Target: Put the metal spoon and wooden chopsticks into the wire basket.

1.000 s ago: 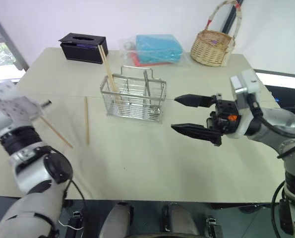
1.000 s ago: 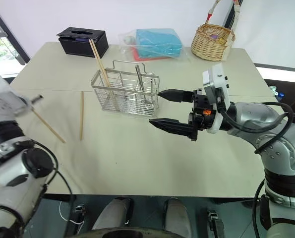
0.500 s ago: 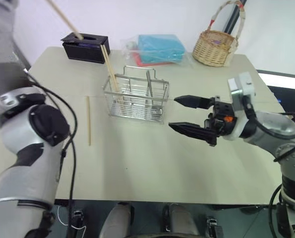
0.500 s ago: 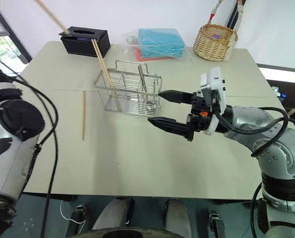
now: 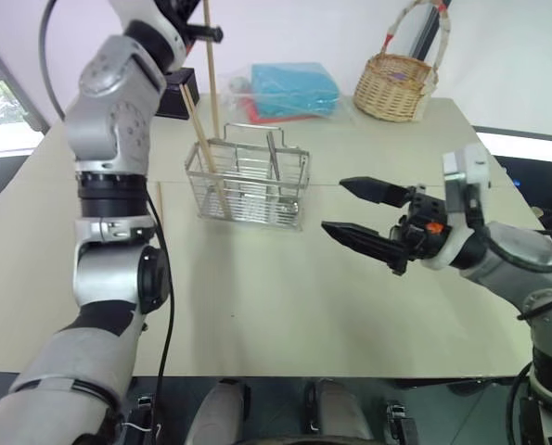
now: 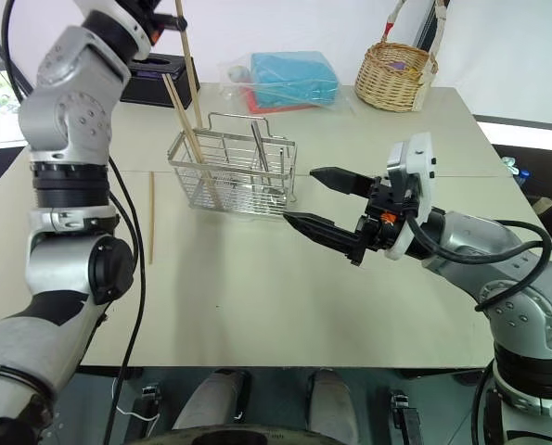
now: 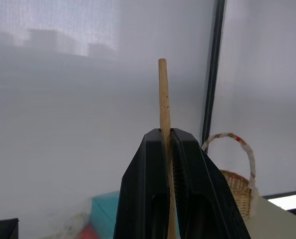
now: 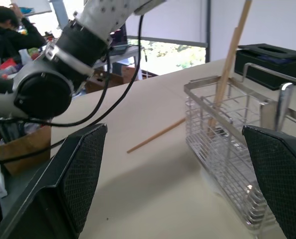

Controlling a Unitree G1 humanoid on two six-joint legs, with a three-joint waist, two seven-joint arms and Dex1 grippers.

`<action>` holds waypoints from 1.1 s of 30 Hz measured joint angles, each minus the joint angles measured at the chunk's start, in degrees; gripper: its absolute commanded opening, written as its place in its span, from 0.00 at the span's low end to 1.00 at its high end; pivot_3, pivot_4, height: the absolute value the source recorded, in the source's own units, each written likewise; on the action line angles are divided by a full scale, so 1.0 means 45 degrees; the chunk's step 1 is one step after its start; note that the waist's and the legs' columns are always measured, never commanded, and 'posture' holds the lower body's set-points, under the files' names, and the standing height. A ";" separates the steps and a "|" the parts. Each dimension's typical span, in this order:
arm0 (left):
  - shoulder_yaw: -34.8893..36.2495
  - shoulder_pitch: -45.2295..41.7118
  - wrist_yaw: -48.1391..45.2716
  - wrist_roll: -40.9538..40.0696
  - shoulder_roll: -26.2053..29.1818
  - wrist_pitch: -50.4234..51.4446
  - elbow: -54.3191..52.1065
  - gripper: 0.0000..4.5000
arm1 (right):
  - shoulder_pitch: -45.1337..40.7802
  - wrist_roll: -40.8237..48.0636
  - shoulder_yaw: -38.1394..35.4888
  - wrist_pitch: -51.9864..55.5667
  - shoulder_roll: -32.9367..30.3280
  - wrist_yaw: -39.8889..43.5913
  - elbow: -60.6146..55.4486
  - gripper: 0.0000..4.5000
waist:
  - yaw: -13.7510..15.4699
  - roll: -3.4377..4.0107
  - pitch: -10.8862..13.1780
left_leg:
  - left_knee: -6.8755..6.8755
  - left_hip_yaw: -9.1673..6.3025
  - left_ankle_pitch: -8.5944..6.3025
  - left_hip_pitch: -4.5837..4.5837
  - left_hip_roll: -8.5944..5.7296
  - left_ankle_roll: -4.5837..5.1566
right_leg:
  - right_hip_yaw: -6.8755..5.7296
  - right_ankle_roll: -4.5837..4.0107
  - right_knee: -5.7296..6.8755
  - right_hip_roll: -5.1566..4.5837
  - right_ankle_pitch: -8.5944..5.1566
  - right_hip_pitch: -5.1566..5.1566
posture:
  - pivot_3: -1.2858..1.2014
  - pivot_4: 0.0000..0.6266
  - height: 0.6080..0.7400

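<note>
Eye views: left claw [image 5: 204,32] is pinching one chopstick [image 5: 211,88] upright above the wire basket [image 5: 248,184]; a second chopstick [image 6: 150,218] is lying on the worktop [image 5: 276,297] left of it. Right wrist view: right claw [image 8: 187,184] is gaping wide, empty, near the basket.

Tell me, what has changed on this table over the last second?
The left pincer, shut on a pale wooden chopstick, swung up from the table's left edge and now holds the stick upright over the silver wire basket. Unchanged: the right pincer hovers open beside the basket, two chopsticks lean inside it, and another chopstick lies on the beige table.
</note>
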 measured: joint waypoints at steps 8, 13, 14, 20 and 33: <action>-0.0307 0.2028 0.0668 0.0365 -0.0502 0.0087 -0.1689 0.16 | -0.0058 0.0227 -0.0065 0.0002 -0.0125 -0.0219 0.0009 1.00 | -0.0017 0.0010 0.0004 | 0.0002 -0.0006 -0.0001 0.0002 0.0002 0.0007 | 0.0000 -0.0001 -0.0003 0.0007 0.0000 0.0003 | 0.52 0.24 0.40; -0.0067 0.2324 0.1262 0.0218 -0.0713 0.0287 -0.2268 0.67 | -0.0360 0.0360 -0.0046 0.0006 -0.0252 -0.0243 0.0108 1.00 | 0.0004 0.0009 0.0004 | 0.0009 -0.0009 -0.0002 0.0001 0.0002 0.0009 | -0.0001 -0.0001 -0.0014 0.0010 0.0000 0.0015 | 0.52 0.24 0.40; 0.0002 0.2324 0.1360 0.0151 -0.0715 0.0376 -0.2389 0.79 | -0.0406 0.0362 -0.0046 0.0006 -0.0275 -0.0230 0.0164 1.00 | 0.0000 0.0010 0.0004 | 0.0009 -0.0009 -0.0002 0.0001 0.0001 0.0009 | -0.0001 -0.0001 -0.0015 0.0010 0.0000 0.0016 | 0.52 0.24 0.40; 0.0244 0.2427 0.1763 -0.0203 -0.0770 0.1123 -0.3100 0.99 | -0.0706 0.0356 0.0095 0.0010 -0.0359 -0.0116 0.0602 1.00 | -0.0009 0.0012 0.0004 | 0.0009 -0.0009 -0.0003 0.0001 -0.0001 0.0011 | -0.0001 -0.0001 -0.0016 0.0015 0.0000 0.0017 | 0.52 0.24 0.40; 0.2883 -0.1080 0.4997 -0.0676 0.2204 0.6006 -0.0732 0.99 | -0.0927 -0.0208 0.0681 -0.0082 -0.0485 0.0817 0.0784 1.00 | -0.0028 0.0048 0.0003 | 0.0005 -0.0014 -0.0003 0.0034 -0.0004 0.0011 | -0.0002 0.0003 0.0018 0.0062 -0.0003 0.0026 | 0.52 0.24 0.40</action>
